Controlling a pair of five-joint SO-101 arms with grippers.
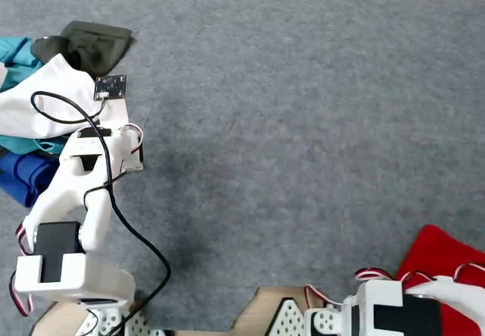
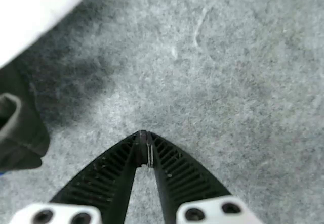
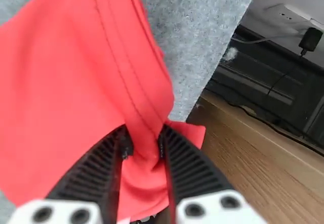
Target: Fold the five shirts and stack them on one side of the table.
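Note:
A pile of shirts lies at the table's far left: a white shirt (image 1: pixel 57 101) on top, a dark grey one (image 1: pixel 95 44) behind it, teal (image 1: pixel 15 51) and blue (image 1: pixel 23 173) ones underneath. My left gripper (image 2: pixel 144 147) is shut with nothing in it, low over bare felt just beside the white shirt (image 2: pixel 35 6) and the dark shirt (image 2: pixel 17 128). A red shirt (image 1: pixel 439 256) lies at the table's near right corner. My right gripper (image 3: pixel 143 145) is shut on a bunched edge of the red shirt (image 3: pixel 66 82), close to the table's edge.
Grey felt (image 1: pixel 303 124) covers the whole table, and its middle and far right carry nothing. A black cable (image 1: pixel 114 192) loops over the left arm (image 1: pixel 83 177). Past the table's edge by the right gripper are a wooden floor (image 3: pixel 263 173) and cables.

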